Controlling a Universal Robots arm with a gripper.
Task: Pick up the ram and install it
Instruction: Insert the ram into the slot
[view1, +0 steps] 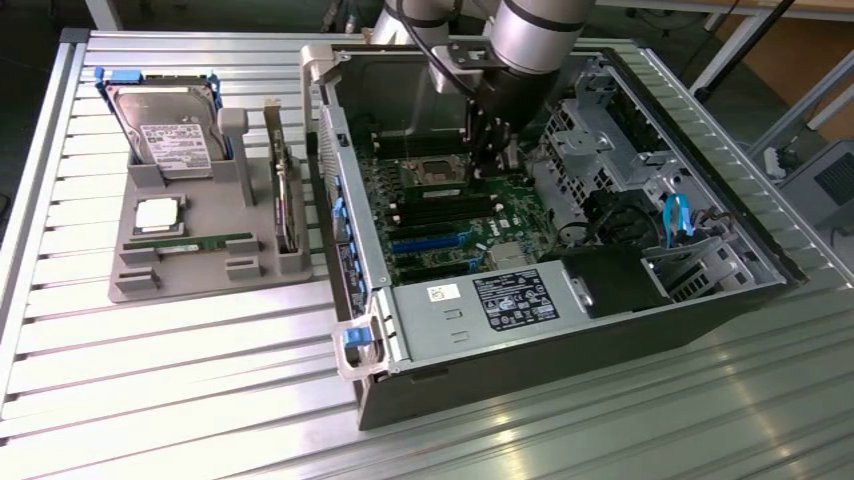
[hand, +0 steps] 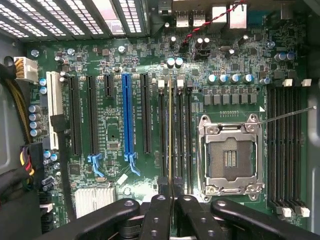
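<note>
At the exterior view's left a twin stick lies toward the grey tray's near edge. Rightward, inside the case, the gripper clamps the ram edge-on over the motherboard's slots, beside the empty socket. Insertion is in hand, I judge, and it demands exact alignment and straight pressure.

Open computer case, jaws low over its motherboard, ram stick lying in grey tray

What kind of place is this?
Likely a robotics lab bench for PC assembly: an open computer case on a slatted metal table, a parts tray holding a hard drive, and a robot arm whose pincer grips the ram over the motherboard.
</note>
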